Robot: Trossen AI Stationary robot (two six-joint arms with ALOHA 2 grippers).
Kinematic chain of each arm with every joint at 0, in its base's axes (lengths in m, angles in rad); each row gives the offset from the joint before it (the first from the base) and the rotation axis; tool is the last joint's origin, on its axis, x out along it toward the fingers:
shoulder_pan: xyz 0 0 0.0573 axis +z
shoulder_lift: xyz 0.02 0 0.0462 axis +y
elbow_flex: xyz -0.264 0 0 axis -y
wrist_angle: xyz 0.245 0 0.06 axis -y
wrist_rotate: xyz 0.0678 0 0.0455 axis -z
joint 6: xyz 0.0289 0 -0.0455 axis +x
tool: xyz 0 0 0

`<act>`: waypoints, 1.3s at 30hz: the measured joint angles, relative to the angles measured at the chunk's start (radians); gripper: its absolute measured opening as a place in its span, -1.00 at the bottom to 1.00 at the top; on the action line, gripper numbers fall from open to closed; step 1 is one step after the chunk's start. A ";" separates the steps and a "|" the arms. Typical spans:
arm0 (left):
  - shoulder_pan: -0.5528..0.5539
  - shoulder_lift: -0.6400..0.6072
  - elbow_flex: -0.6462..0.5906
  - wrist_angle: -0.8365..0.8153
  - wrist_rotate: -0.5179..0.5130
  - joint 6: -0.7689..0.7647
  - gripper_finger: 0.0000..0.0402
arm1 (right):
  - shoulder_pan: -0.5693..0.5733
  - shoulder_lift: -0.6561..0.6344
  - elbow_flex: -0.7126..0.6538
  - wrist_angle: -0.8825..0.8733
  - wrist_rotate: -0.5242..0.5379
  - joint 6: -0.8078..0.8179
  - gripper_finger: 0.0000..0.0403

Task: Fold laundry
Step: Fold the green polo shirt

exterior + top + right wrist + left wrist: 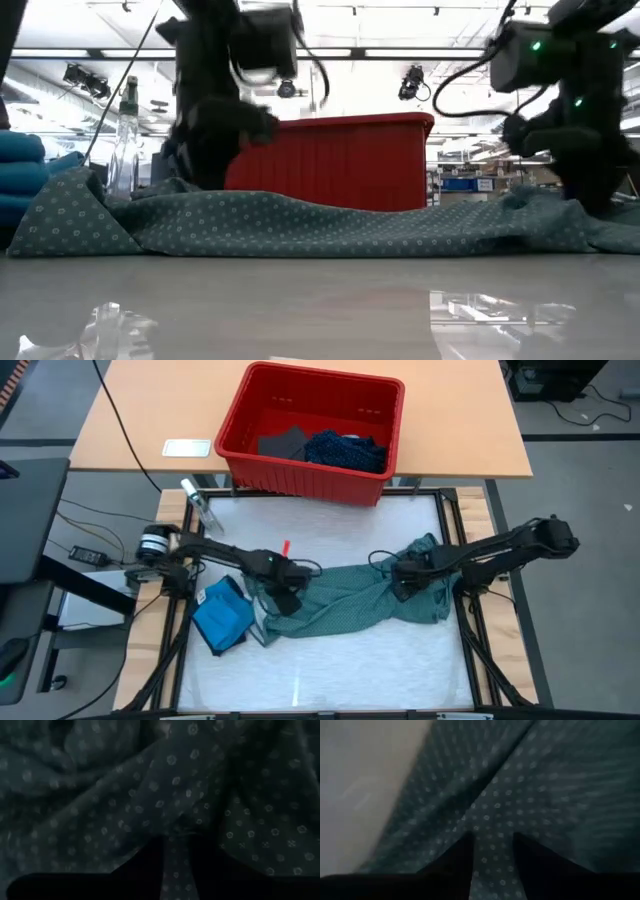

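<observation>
Shirt time: grey-green dotted cotton shirt (pixel 345 600) stretches between my left end effector (pixel 287 598) and right end effector (pixel 405 586), each partly open over the cloth. I'd close and lift both evenly, keeping it taut.

This is a robotics lab or industrial test hall, not a home. In the low view, a high ceiling runs back with long strip lights (pixel 400 52) and black spotlights (pixel 412 82) hung from rails, and blue storage bins (pixel 462 184) sit on shelving far behind. From above, the white work surface (pixel 330 660) sits in a black metal frame (pixel 470 630), with a light wooden desk (pixel 150 410) behind it on grey carpeted floor. Loose cables (pixel 85 520) trail over the left side by a small black device (pixel 88 554), and more cables (pixel 590 405) lie on the floor at the far right. A red plastic bin (pixel 300 470) stands on the desk edge.
</observation>
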 joint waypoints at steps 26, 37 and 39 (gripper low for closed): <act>-0.430 0.081 0.001 0.627 0.486 -0.793 -0.29 | -0.285 0.232 0.342 0.383 -0.103 -0.749 -0.65; -0.317 -0.003 0.002 0.592 0.332 -0.704 -0.29 | -0.012 0.160 0.343 0.353 -0.059 -0.496 -0.67; -0.287 -0.015 0.002 0.582 0.320 -0.676 -0.29 | 0.034 0.187 0.343 0.353 -0.029 -0.452 -0.67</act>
